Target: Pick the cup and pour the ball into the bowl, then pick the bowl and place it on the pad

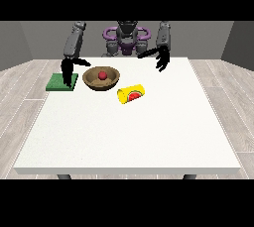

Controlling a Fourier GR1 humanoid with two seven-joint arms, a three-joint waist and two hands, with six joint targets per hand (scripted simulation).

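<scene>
Pouring step apparently done: red ball (102,75) sitting inside the brown bowl (101,79), yellow cup (131,93) lying on its side on the white surface (149,132), just beside the bowl toward the camera and to the right, mouth facing left. Second step in hand, by the look of it: picking up the bowl for the pad.

Green pad (55,83) flat on the surface at the bowl's left, close to it, not quite touching its rim. Bowl not yet on the pad.

Hand at the view's left (67,70) hanging over the pad's right part, just beside the bowl's left rim, fingers pointing downward and relaxed, thumb stretched toward the bowl, holding nothing. Hand at the view's right (161,59) raised above the far part of the surface, well apart from cup and bowl, fingers hanging loose, empty too.

Next move, as a judgement: bringing the left-of-view hand onto the bowl's rim, closing round it, lifting without tipping the ball out, then a short shift leftward onto the pad. Little travel needed; main care in keeping the bowl level.
</scene>
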